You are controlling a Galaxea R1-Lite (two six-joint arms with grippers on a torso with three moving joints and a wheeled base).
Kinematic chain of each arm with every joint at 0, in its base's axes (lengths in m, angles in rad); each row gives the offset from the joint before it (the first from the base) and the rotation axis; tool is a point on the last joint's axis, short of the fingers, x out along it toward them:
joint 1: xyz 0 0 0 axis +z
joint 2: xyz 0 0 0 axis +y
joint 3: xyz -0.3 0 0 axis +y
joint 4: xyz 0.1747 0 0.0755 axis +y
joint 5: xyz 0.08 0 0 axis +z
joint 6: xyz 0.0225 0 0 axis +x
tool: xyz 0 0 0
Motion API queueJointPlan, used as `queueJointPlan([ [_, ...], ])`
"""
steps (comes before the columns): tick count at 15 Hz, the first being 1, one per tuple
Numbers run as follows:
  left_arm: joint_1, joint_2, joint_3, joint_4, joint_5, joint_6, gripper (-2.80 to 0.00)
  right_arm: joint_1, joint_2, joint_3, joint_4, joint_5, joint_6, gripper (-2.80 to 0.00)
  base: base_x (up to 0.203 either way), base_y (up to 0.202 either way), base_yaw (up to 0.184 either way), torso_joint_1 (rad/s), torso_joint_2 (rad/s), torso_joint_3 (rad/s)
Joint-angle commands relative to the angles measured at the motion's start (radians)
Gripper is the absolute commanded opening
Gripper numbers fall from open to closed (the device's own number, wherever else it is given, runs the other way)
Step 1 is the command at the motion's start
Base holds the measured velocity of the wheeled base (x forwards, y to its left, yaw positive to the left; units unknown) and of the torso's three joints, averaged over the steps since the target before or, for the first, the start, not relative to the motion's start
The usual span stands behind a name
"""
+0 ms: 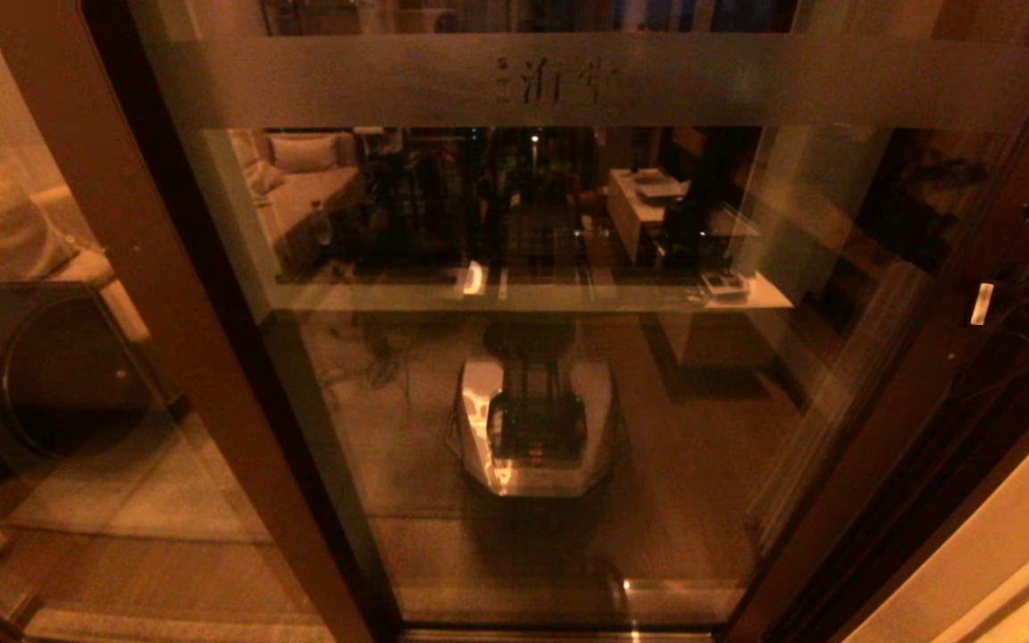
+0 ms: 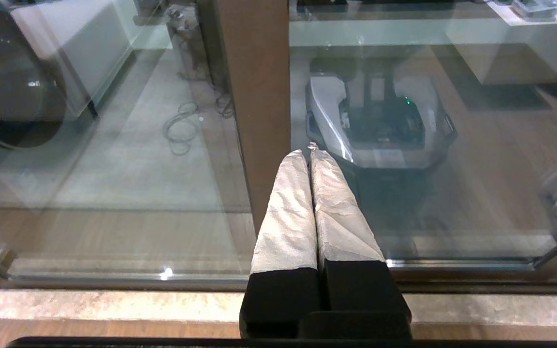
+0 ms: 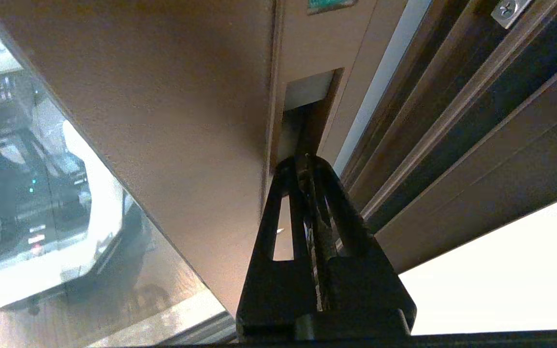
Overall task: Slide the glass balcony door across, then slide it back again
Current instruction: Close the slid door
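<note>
Nearest the robot, the left hand (image 2: 311, 153) hangs low by the floor track, its two cloth-wrapped fingers (image 2: 288, 212) pressed together and holding nothing, pointing at the brown frame post (image 2: 255, 96) between two glass panes. Off to the right, the right hand (image 3: 306, 162) has its black fingers closed flat against each other, with the tips pushed into the handle slot (image 3: 307, 104) cut in the door's right frame edge. Straight ahead stands the glass balcony door (image 1: 568, 402), filling the middle of the head view. A frosted band (image 1: 389, 80) with faint characters crosses its top. Farther off, the glass mirrors the robot's base and a dim room with a sofa.
</note>
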Motion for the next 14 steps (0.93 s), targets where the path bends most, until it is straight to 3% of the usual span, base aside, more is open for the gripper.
queueJointPlan([
  [1, 0.0, 0.002, 0.0, 0.0, -0.001, 0.0, -2.8, -0.002, 0.02, -0.016, -0.008, -0.004, -0.001, -2.8, 0.0, 0.0, 0.0, 0.0, 0.0, 0.0],
  [14, 0.0, 0.002, 0.0, 0.0, -0.001, 0.0, -2.8, -0.034, 0.047, -0.033, -0.047, -0.005, -0.008, -2.8, 0.0, 0.0, 0.0, 0.0, 0.0, 0.0],
])
